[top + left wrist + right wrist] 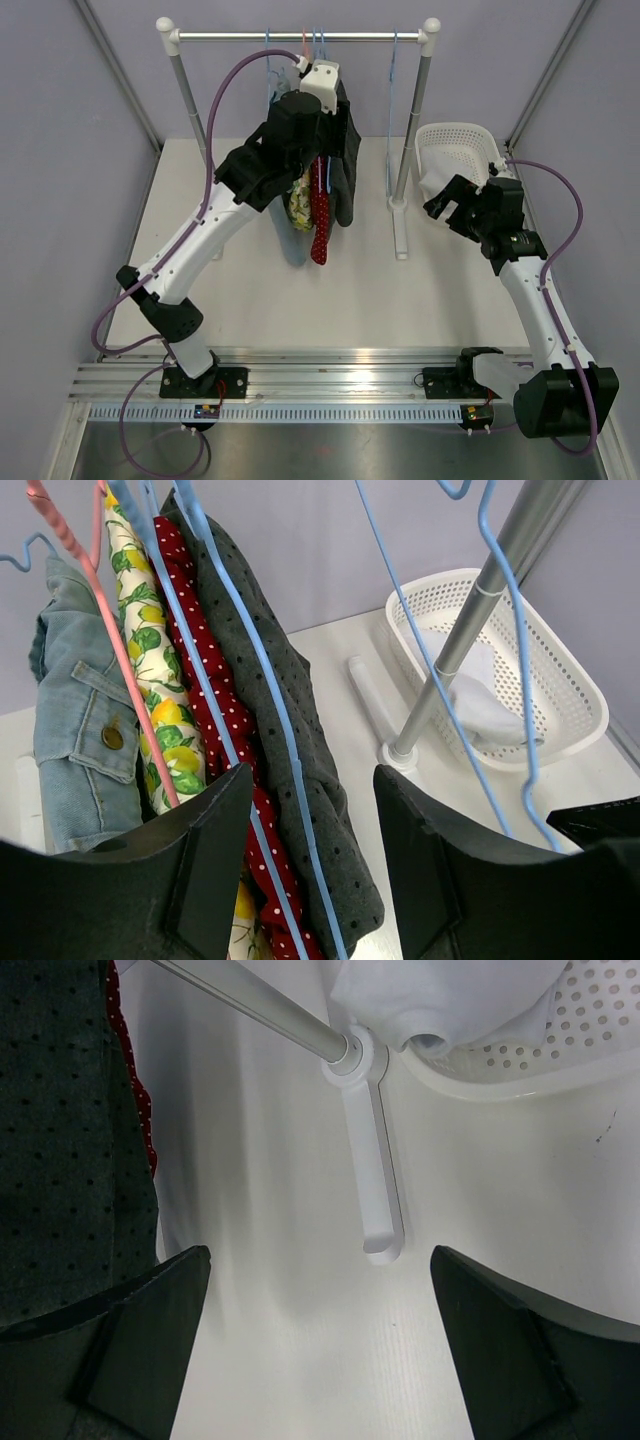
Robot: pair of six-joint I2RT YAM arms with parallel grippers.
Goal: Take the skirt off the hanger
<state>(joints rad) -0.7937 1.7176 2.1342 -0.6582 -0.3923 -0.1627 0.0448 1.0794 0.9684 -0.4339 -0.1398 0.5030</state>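
Hanging on a blue hanger (271,740) from the rail (300,36) along the counter's (260,300) far edge, the dark dotted skirt (310,750) is outermost in a row of clothes, beside a red polka-dot garment (215,710), a lemon-print one (160,700) and a denim jacket (75,730). The left gripper (312,810) straddles the hanger wire and cloth, jaws apart, not clamped. The right gripper (320,1260) hovers wide open over bare counter by the rack's foot (375,1180), near the white basket (455,140) at the far right corner.
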